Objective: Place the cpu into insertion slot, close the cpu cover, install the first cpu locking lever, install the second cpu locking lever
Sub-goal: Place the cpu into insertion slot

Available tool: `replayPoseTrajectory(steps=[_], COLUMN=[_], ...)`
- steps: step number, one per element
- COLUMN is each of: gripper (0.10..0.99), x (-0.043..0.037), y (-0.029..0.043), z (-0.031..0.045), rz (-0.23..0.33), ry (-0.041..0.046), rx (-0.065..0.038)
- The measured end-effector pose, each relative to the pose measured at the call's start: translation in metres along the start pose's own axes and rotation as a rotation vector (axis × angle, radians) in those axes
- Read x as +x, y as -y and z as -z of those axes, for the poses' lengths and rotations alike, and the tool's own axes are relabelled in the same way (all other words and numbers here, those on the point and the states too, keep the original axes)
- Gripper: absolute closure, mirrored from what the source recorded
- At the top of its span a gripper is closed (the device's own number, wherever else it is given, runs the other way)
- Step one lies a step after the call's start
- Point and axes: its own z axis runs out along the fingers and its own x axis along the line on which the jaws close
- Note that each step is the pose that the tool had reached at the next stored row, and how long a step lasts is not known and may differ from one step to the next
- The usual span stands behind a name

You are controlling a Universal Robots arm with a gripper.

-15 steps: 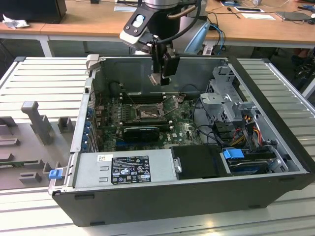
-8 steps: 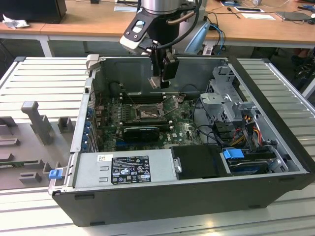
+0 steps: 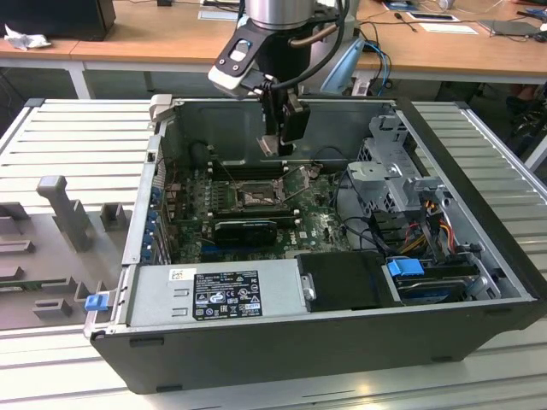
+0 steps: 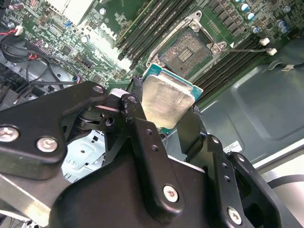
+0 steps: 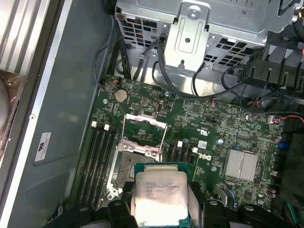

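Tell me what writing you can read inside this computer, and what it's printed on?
No text here is clear enough to quote.
Power supply label: lines of print, too small to read.
Print on the cpu, held in the end effector: blurred.
Case sticker: too small to read.

Fine print marks the cpu (image 5: pixel 160 194), the power supply label (image 3: pixel 226 295) and a case sticker (image 5: pixel 42 147), all illegible

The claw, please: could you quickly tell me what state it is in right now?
The claw is closed on the cpu, which is not yet in the insertion slot.
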Motion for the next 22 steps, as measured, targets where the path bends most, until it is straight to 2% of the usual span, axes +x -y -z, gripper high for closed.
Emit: replayPoseTrajectory(steps=[22], gripper=[0.557], x=[-0.0001], y=[0.0006], z=[-0.0073], rz=[-0.006], ry=[0.0005], rx=[0.0])
